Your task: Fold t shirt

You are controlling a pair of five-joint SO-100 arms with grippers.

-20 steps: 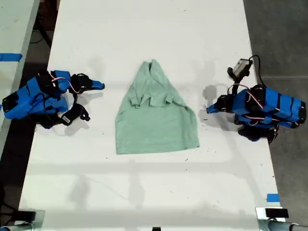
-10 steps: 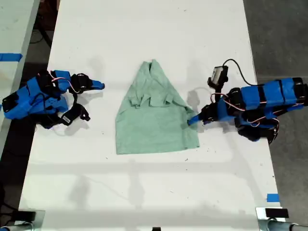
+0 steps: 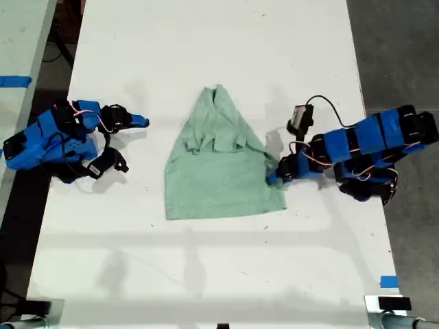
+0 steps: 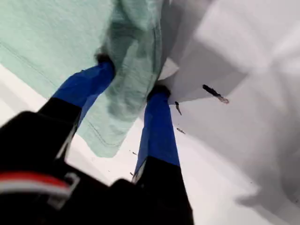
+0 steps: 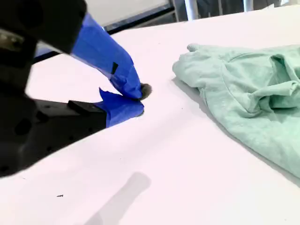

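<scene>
you have the t shirt (image 3: 223, 161) lying mid-table on the smooth white table (image 3: 206, 41), a soft, wrinkled mint-green cloth, narrow at the far neck end and wide at the near hem. my first gripper (image 3: 273, 175), reaching in from the exterior view's right, has its blue jaws parted a little around a bunched fold of the shirt's right edge (image 4: 133, 56). my second gripper (image 5: 138, 99) rests at the exterior view's left, well apart from the cloth, its blue tips touching with nothing between them.

Closed-looking end effector (image 5: 136, 99) beside t shirt (image 5: 243, 89)
</scene>
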